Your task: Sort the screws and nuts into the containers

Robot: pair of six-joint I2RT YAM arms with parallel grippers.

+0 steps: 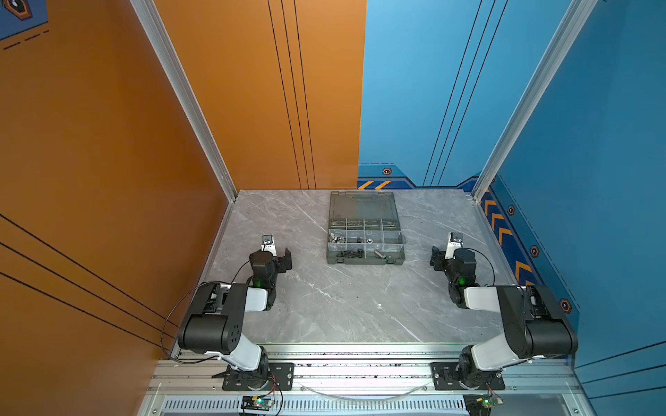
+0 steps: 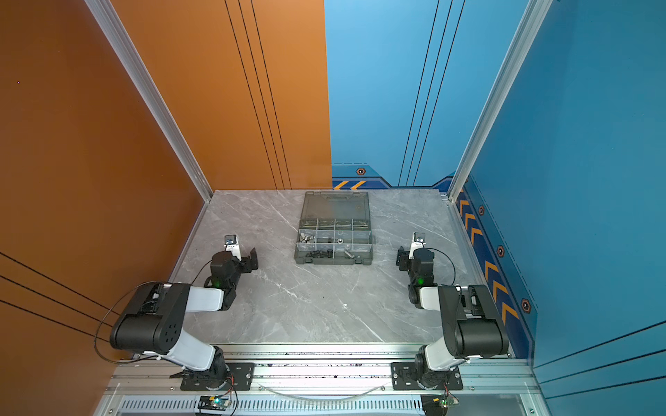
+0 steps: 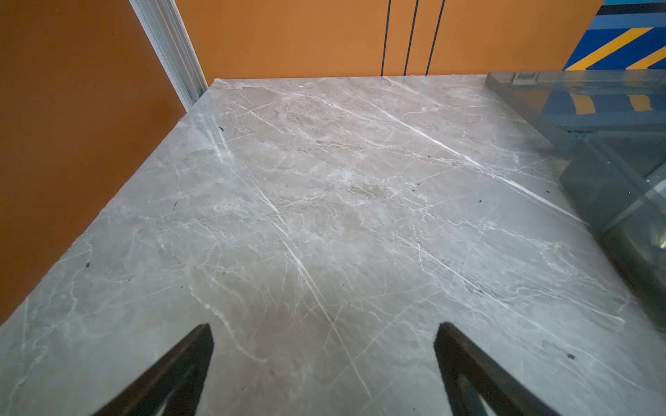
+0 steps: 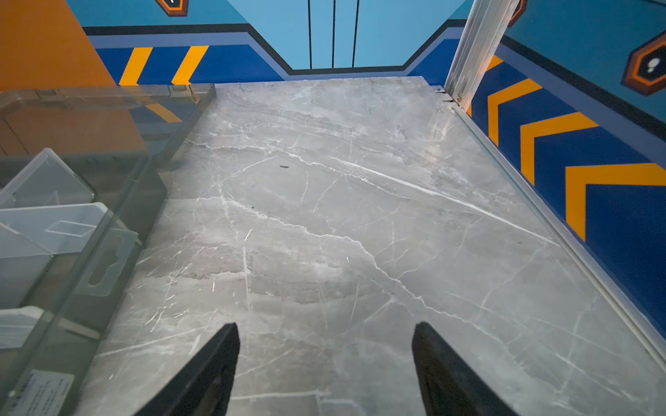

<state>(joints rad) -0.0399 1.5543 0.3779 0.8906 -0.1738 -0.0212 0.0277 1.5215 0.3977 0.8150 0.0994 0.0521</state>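
Screws vs nuts too small to ID; case cut off at wrist-view edge.

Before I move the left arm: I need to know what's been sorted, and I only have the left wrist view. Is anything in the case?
Observer: Yes. In both top views, black screws lie in the near row of the case.
Operator: And the other arm?
Observer: The right gripper is open and empty, off to the case's right.
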